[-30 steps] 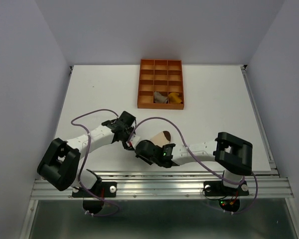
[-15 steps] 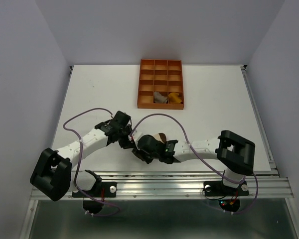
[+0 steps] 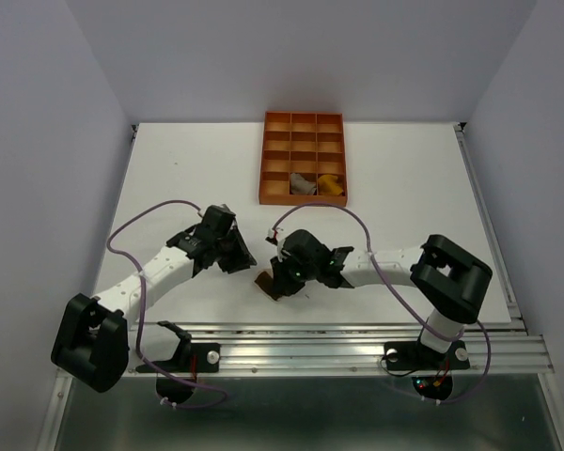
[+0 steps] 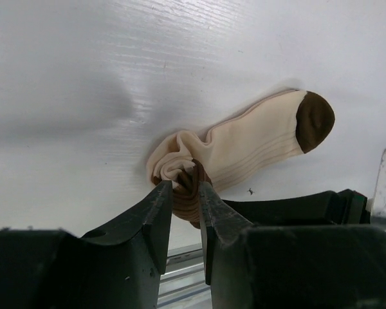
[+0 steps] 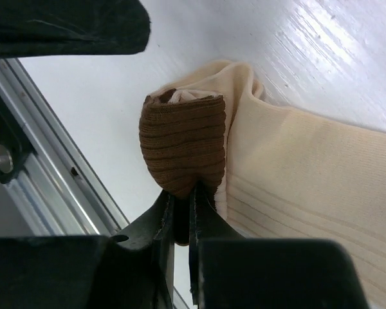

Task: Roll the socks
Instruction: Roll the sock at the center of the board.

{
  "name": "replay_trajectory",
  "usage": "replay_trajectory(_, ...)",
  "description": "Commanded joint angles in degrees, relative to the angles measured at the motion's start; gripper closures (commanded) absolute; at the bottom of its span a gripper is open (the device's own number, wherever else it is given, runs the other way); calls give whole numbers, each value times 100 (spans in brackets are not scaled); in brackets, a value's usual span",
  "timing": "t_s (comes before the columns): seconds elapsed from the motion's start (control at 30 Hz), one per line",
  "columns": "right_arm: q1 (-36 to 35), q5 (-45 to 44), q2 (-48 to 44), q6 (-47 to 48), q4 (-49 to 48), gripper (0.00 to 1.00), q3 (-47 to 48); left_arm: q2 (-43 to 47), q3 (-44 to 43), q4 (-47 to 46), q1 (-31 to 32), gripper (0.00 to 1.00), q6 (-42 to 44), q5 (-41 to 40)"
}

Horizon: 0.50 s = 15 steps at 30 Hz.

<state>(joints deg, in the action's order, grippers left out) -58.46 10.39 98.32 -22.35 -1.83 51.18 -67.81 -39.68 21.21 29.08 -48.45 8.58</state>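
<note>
Since 1 s ago, cream sock (image 4: 257, 145) has been bunched. Its brown cuff (image 5: 183, 154) is pinched by R gripper (image 5: 182, 199), jaws nearly together. L gripper (image 4: 183, 193) is held slightly parted, nothing gripped.

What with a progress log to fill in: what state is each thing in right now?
cream sock: cuff end rolled up, toe end lying flat.
right gripper: jaws shut on the cream sock's brown cuff.
left gripper: jaws slightly parted beside the roll, seemingly not gripping.
mustard sock: bundled in the orange tray's near-right cell.
taupe sock: bundled in the near-middle cell.
</note>
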Motion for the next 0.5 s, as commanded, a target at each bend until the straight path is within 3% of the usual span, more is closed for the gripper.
replay_trajectory(0.0,334,506,3,-698,-17,99,-468,198,127,-336,-25,65,264,108)
replay_trajectory(0.27,747,806,38,-1543,-503,99,-1074,224,487,-873,-16,64,643,811)
replay_trajectory(0.47,1099,1017,99,-1905,-538,99,-1338,137,637,-1277,106,55,802,1216)
